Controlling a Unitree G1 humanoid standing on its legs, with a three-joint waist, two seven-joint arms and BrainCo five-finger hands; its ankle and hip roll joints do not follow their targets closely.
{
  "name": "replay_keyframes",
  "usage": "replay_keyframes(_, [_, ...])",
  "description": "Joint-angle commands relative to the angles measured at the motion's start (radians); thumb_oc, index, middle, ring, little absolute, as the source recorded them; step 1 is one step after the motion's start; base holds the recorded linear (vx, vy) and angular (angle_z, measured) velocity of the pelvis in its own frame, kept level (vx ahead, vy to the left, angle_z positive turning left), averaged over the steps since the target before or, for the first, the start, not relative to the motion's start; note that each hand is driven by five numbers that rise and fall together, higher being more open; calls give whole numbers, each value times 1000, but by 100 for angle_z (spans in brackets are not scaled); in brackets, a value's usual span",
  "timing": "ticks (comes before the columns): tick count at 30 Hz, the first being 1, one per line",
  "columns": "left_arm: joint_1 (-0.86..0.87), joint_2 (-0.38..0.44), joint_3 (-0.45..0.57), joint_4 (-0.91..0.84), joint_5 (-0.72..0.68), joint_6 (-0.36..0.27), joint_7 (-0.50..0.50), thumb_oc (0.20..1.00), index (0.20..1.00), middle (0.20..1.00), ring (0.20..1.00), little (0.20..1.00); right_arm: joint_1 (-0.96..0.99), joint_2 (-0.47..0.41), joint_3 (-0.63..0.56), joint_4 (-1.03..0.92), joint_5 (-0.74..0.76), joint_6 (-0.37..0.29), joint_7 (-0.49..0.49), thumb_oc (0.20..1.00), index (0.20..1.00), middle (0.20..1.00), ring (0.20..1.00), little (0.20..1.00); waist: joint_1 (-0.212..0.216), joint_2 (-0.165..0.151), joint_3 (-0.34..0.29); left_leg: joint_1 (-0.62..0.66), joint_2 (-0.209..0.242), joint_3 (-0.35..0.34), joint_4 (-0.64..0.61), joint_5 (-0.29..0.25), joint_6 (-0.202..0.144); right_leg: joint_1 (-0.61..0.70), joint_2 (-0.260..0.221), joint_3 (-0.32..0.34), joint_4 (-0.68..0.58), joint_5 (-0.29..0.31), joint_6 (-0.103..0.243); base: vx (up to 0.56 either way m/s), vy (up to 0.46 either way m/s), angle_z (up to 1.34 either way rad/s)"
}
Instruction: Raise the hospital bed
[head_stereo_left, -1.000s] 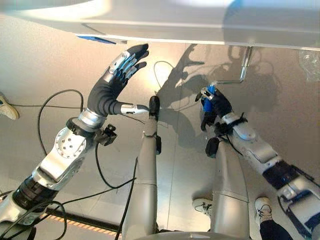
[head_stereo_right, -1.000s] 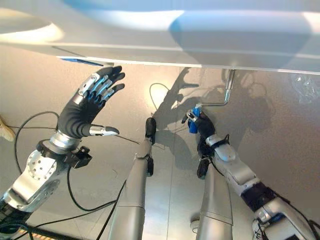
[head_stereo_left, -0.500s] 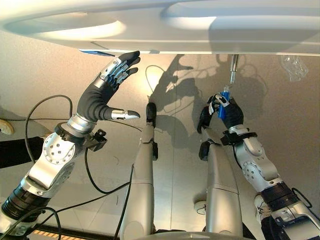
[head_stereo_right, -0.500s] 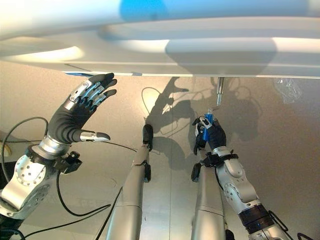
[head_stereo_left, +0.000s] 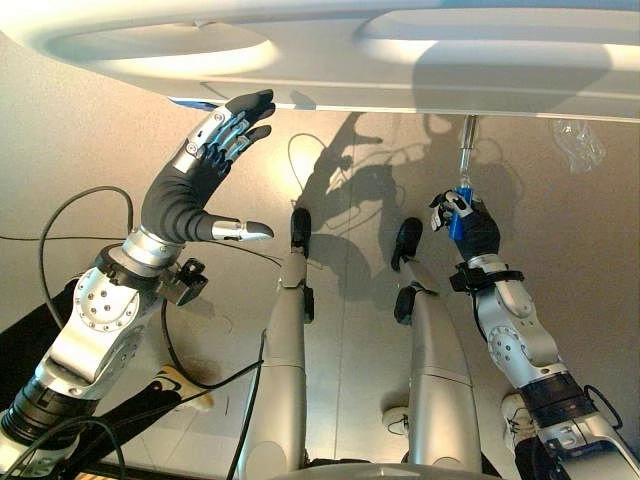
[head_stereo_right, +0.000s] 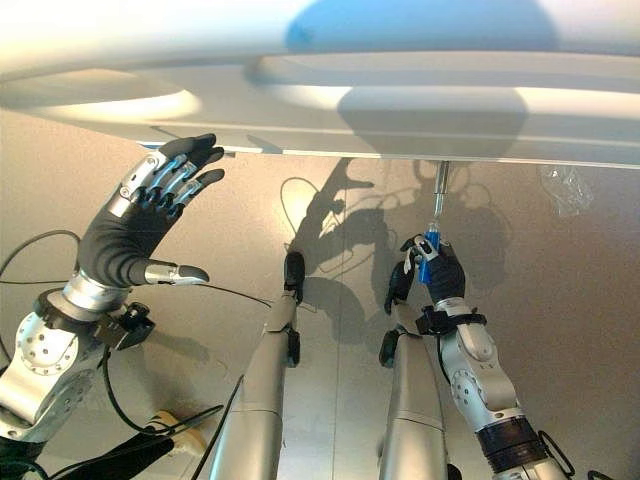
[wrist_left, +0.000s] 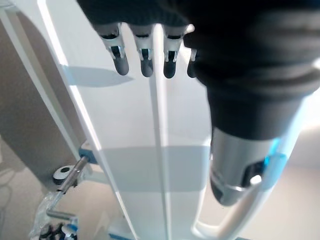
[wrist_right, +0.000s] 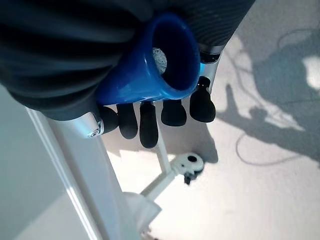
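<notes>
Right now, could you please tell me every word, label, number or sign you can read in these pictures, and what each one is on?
None can be read.
The white bed footboard shows no print.
The blue crank handle, held in the right hand, is plain.
A blue patch under the footboard's edge, near the open left hand, is too small to read.

you'll find no text, label, number or sign that can be read here, neither on the hospital bed nor elsewhere.
</notes>
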Motion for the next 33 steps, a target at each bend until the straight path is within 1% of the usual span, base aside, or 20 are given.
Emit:
replay_keyframes(1, [27, -39, 34, -84, -11, -36, -14, 1000, 1000, 1000, 1000, 1000, -48, -44, -335, -181, 75, -384, -151, 200, 200, 200, 200, 200, -45, 0, -26, 79, -25, 28, -100, 29, -16, 68, 7, 11, -62, 3, 82, -8, -14, 4])
replay_keyframes(2, [22, -40, 34, -86, -12, -37, -16, 1000, 1000, 1000, 1000, 1000, -50, -45, -347, -163, 61, -386, -168, 200, 200, 200, 200, 200, -45, 2, -26, 77, -25, 29, -104, 37, -16, 67, 7, 11, -66, 10, 81, 0, 0, 0])
replay_keyframes(3, [24, -41, 32, -86, -12, -37, -16, 1000, 1000, 1000, 1000, 1000, -47, -45, -346, -163, 61, -386, -168, 200, 200, 200, 200, 200, -45, 2, -26, 84, -25, 29, -104, 29, -16, 73, 7, 11, -64, 2, 82, 0, 0, 0])
replay_keyframes(4, [16, -37, 38, -86, -13, -38, -13, 1000, 1000, 1000, 1000, 1000, -49, -62, -362, -132, 22, -386, -210, 200, 200, 200, 200, 200, -46, 1, -26, 88, -25, 28, -102, 29, -17, 80, 6, 12, -64, 1, 82, 0, 0, 0])
replay_keyframes(8, [10, -35, 26, -82, -5, -38, -9, 1000, 1000, 1000, 1000, 1000, -47, -76, -385, -68, -33, -384, -275, 200, 200, 200, 200, 200, -46, 1, -26, 93, -26, 26, -100, 26, -16, 86, 6, 8, -62, -1, 82, 0, 0, 0])
replay_keyframes(9, [12, -31, 28, -82, -1, -36, -7, 1000, 1000, 1000, 1000, 1000, -41, -80, -393, -45, -42, -376, -287, 200, 200, 200, 200, 200, -46, 1, -26, 95, -26, 25, -100, 25, -16, 87, 5, 8, -61, -2, 83, 0, 0, 0])
replay_keyframes(10, [11, -21, 27, -85, 1, -38, -1, 1000, 1000, 1000, 1000, 1000, -34, -101, -395, 12, -102, -352, -336, 200, 200, 200, 200, 200, -45, 1, -26, 95, -25, 25, -102, 27, -16, 88, 4, 5, -62, 0, 84, 0, 0, 0])
replay_keyframes(12, [-1, -9, 13, -80, 4, -38, 5, 1000, 1000, 1000, 1000, 1000, -44, -134, -394, 115, -140, -330, -383, 200, 200, 200, 200, 200, -43, 2, -26, 88, -26, 25, -104, 35, -15, 85, 5, 4, -68, 8, 84, 0, 0, 0])
replay_keyframes(13, [0, -10, 11, -79, 4, -38, 5, 1000, 1000, 1000, 1000, 1000, -43, -135, -393, 117, -140, -330, -384, 200, 200, 200, 200, 200, -43, 2, -26, 95, -26, 25, -103, 27, -16, 91, 4, 4, -66, 0, 85, 0, 0, 0])
replay_keyframes(14, [-8, 4, -2, -78, 6, -35, 11, 1000, 1000, 1000, 1000, 1000, -51, -159, -390, 198, -152, -309, -414, 200, 200, 200, 200, 200, -42, 3, -26, 88, -26, 23, -103, 34, -14, 84, 5, 4, -66, 8, 83, 23, -5, -3])
replay_keyframes(15, [-7, 4, -4, -77, 6, -35, 11, 1000, 1000, 1000, 1000, 1000, -50, -161, -389, 201, -151, -310, -413, 200, 200, 200, 200, 200, -42, 3, -26, 95, -26, 23, -102, 26, -14, 90, 4, 4, -63, 0, 84, 0, 0, 0])
replay_keyframes(16, [-11, 28, -18, -80, 7, -34, 14, 1000, 1000, 1000, 1000, 1000, -57, -197, -383, 288, -166, -280, -438, 200, 200, 200, 200, 200, -39, 2, -26, 97, -28, 22, -102, 25, -14, 93, 4, 4, -63, -2, 85, 0, 0, 0])
replay_keyframes(18, [-28, 41, -41, -76, 10, -34, 23, 1000, 1000, 1000, 1000, 1000, -82, -227, -368, 381, -153, -267, -442, 200, 200, 200, 200, 200, -37, 4, -26, 87, -29, 21, -105, 34, -14, 88, 3, 2, -70, 7, 86, 0, 0, 0])
replay_keyframes(20, [-38, 47, -52, -75, 12, -33, 27, 1000, 1000, 1000, 1000, 1000, -88, -241, -358, 406, -155, -258, -444, 200, 200, 200, 200, 200, -36, 4, -26, 87, -28, 21, -105, 34, -14, 88, 2, 1, -70, 7, 87, 15, -6, 0])
replay_keyframes(24, [-61, 72, -99, -65, 6, -32, 34, 1000, 1000, 1000, 1000, 1000, -115, -305, -315, 574, -154, -205, -441, 200, 200, 200, 200, 200, -28, 7, -26, 95, -31, 22, -104, 25, -13, 95, 0, 0, -64, -4, 88, 0, 0, 0])
replay_keyframes(25, [-65, 72, -99, -64, 7, -32, 35, 1000, 1000, 1000, 1000, 1000, -122, -309, -314, 580, -151, -207, -438, 200, 200, 200, 200, 200, -28, 8, -26, 87, -31, 22, -105, 33, -13, 88, 0, 0, -67, 4, 87, 0, 0, 0])
replay_keyframes(26, [-62, 71, -100, -64, 6, -33, 35, 1000, 1000, 1000, 1000, 1000, -119, -309, -312, 581, -151, -207, -437, 200, 200, 200, 200, 200, -29, 7, -26, 95, -31, 22, -103, 24, -13, 95, 0, 0, -64, -5, 88, 0, 0, 0])
replay_keyframes(27, [-76, 86, -121, -64, 3, -33, 36, 1000, 1000, 1000, 1000, 1000, -147, -343, -276, 679, -153, -174, -427, 200, 200, 200, 200, 200, -23, 10, -26, 94, -33, 20, -101, 24, -14, 96, -1, -1, -59, -8, 87, 37, -22, 1])
replay_keyframes(29, [-87, 95, -141, -62, 2, -31, 37, 1000, 1000, 1000, 1000, 1000, -165, -361, -238, 747, -151, -144, -396, 200, 200, 200, 200, 200, -18, 11, -26, 92, -33, 21, -99, 23, -14, 94, -2, -2, -55, -9, 86, 0, 0, 0])
replay_keyframes(33, [-116, 109, -186, -55, -14, -26, 33, 1000, 1000, 1000, 1000, 1000, -251, -409, -94, 949, -191, -57, -315, 200, 200, 200, 200, 200, -4, 16, -26, 83, -35, 20, -94, 24, -11, 86, -4, -4, -53, -6, 87, 0, 0, 0])
